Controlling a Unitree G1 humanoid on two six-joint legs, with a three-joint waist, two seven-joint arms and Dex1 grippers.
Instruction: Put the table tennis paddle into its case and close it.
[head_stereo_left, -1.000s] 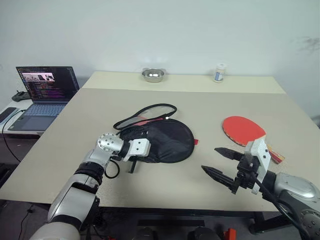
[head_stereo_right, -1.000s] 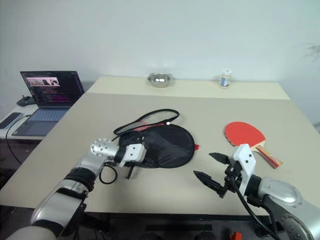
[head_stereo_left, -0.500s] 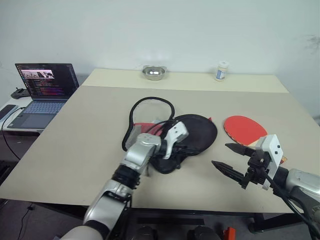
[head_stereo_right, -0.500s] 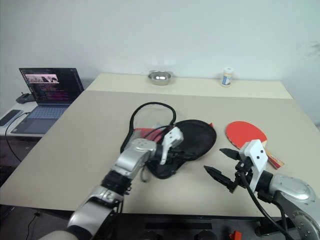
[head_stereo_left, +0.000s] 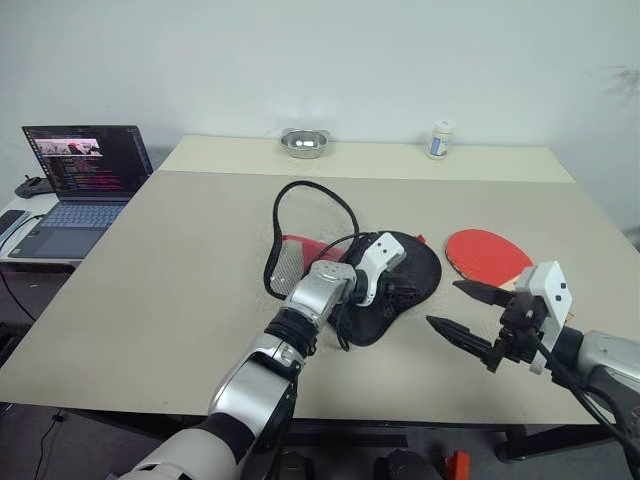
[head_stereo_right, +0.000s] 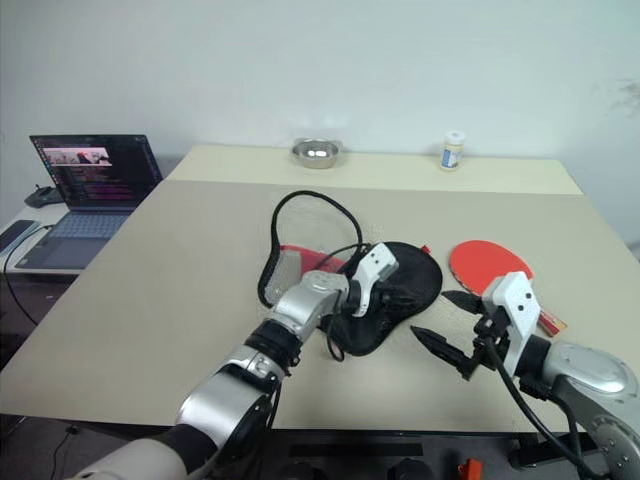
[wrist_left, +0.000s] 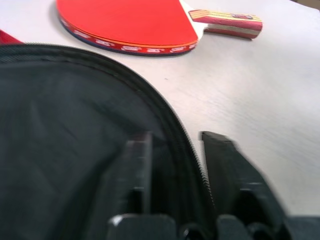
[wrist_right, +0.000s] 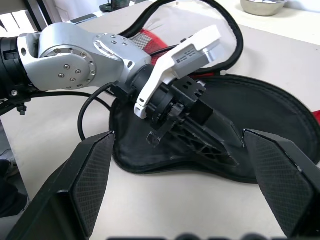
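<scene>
Both L gripper fingers straddle case edge, paddle nearby.

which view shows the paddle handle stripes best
The left wrist view: the table tennis paddle lies close to the camera, with the striped handle in full sight past the case rim. In both eye views it is small, its handle partly behind the right hand.

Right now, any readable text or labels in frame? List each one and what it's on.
None readable.
Paddle rim: small white marks, too blurred.
Laptop screen: lines of text, too small.
White bottle label: too small.
Case: no print showing.
</scene>
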